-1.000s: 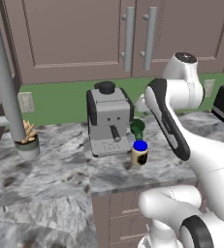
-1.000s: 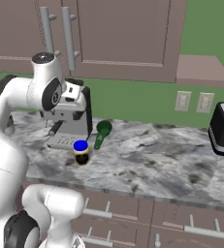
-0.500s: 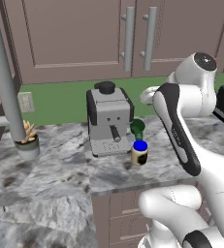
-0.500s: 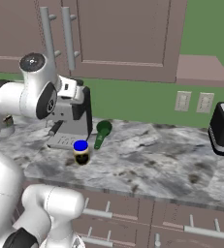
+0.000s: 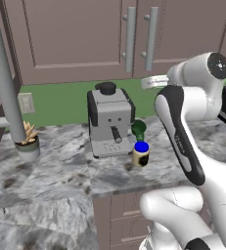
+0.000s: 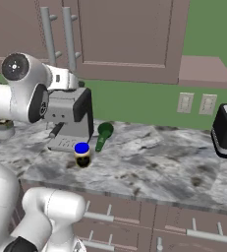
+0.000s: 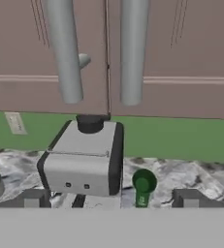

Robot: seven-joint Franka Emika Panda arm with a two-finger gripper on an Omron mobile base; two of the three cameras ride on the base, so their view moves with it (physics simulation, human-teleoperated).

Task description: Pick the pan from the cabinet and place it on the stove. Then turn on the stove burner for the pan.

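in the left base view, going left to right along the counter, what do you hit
potted plant → coffee machine → blue-lidded jar, with the green scoop just behind it → robot arm

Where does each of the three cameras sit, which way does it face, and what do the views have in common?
Left base view: behind the arm on its left, facing the cabinet and coffee machine; the arm rises at lower right.
Right base view: behind on its right, facing the same counter; the arm rises at lower left.
Hand view: on the hand, facing the cabinet's bar handles.
All three share the cabinet, coffee machine and green scoop.
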